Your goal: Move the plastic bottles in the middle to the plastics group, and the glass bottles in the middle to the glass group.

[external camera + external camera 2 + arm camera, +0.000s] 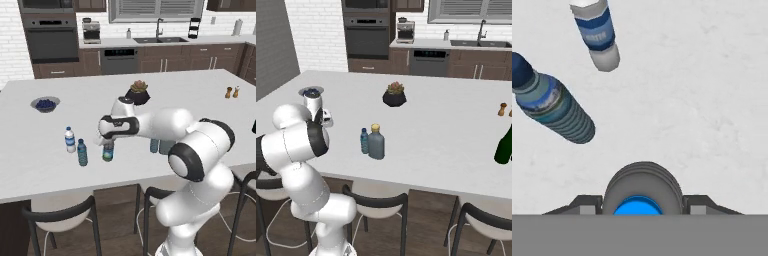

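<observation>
Plastic bottle with teal-green label (108, 154), blue cap up, pinched between the two finger tips (587, 204) of the gripper (108, 146), directly beneath the hand and upright. Clamped on both sides in the hand view; whether lifted off the counter (30, 165) or standing on it, impossible to tell.

Just beside, at nine o'clock in the left base view: slim teal-blue bottle (82, 153); at ten o'clock, white-labelled bottle (70, 139).

At three o'clock, partly behind the arm: pale blue bottle (364, 141) touching or nearly touching the broad glass bottle (376, 142).

Farther, at one o'clock: potted plant (138, 92). At ten o'clock: bowl of blueberries (45, 104).
</observation>
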Available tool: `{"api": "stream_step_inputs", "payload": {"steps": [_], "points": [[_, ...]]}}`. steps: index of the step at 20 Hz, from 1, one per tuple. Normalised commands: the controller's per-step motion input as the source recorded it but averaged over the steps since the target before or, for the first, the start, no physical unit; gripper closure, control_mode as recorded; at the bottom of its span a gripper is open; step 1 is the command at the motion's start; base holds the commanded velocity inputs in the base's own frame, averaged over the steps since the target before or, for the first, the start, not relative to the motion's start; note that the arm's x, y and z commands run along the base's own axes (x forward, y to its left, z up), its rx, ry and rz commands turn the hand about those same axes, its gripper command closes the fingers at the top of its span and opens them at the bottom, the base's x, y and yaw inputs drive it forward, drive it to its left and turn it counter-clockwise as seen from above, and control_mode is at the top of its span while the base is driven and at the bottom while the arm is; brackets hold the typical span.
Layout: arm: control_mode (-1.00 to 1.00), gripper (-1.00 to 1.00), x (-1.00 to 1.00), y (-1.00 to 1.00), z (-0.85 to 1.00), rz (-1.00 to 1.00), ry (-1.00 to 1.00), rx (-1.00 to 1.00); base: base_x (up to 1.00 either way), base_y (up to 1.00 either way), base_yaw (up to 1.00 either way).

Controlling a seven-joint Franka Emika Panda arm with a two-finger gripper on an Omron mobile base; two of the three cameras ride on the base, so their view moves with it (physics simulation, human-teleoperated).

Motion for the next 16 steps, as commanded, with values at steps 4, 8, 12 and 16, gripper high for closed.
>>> {"api": "stream_step_inputs", "payload": {"steps": [4, 8, 12, 16], "points": [[-1.00, 1.00, 0.36, 0.34, 0.00, 0.00, 0.02, -0.01, 0.00, 0.00, 0.00], [-1.00, 1.00, 0.41, 0.25, 0.00, 0.00, 0.00, 0.00, 0.00, 0.00, 0.00], [-1.00, 1.00, 0.15, 0.16, -0.12, 0.00, 0.06, 0.00, 0.00, 0.00, 0.00], [-1.00, 1.00, 0.06, 0.14, -0.34, 0.00, 0.11, 0.05, 0.00, 0.00, 0.00]]}}
